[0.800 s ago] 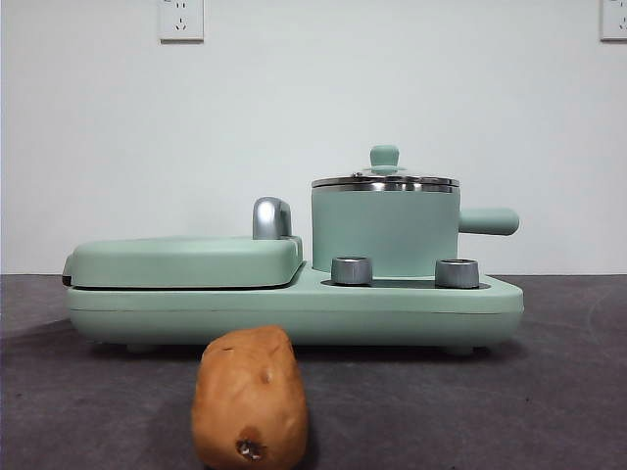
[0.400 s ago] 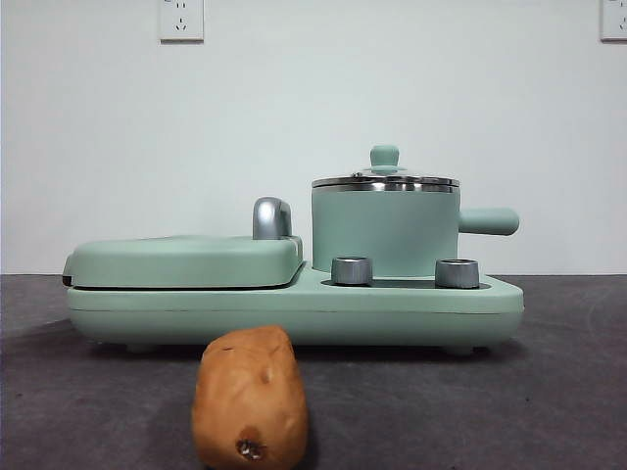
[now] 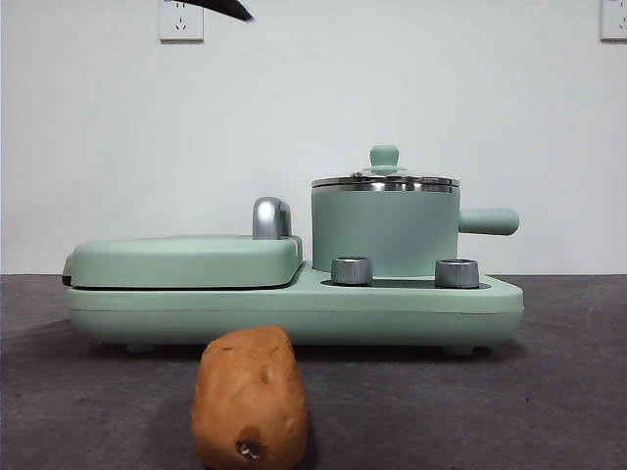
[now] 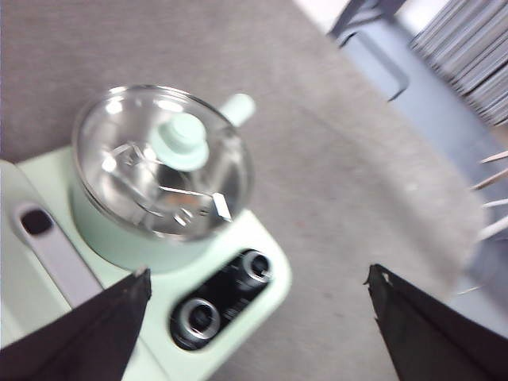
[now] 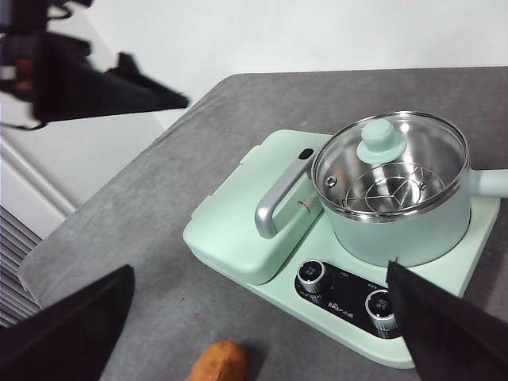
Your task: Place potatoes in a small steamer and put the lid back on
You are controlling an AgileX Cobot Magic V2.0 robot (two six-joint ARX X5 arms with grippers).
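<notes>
A: How does the left gripper (image 4: 258,305) stand?

B: Its two black jaws are spread wide apart and hold nothing. It hangs high above the small cylindrical mint-green steamer pot with the steel rim (image 4: 119,234), looking down on it. In the front view only a black tip (image 3: 223,8) shows at the top edge, up and to the left of the steamer; which arm it belongs to cannot be settled from that view alone.

A: And the right gripper (image 5: 262,317)?

B: Also parted wide, also empty. It is raised well clear of the steamer (image 5: 401,230), on the side where the control knobs face.

A: Where is the round lid with the shiny steel rim and small mint-green knob (image 3: 384,179)?

B: Seated on the steamer (image 3: 384,230), level. Through its glass a steel rack shows inside the pot (image 5: 389,186). The steamer's stubby green side handle (image 3: 488,221) points away from the flat mint-green griddle cover with the chrome handle (image 3: 186,259).

A: What does the steamer rest on?

B: On the mint-green appliance base (image 3: 294,308), beside the griddle cover. Two round steel knobs (image 3: 352,270) sit on the base just in front of the steamer.

A: And the oblong orange-brown potato with the rough skin (image 3: 249,397)?

B: It lies on the dark grey table (image 3: 490,411), apart from the base, in front of the steamer and off toward the griddle side. Its dark eye spot faces the front camera. Neither gripper touches it.
</notes>
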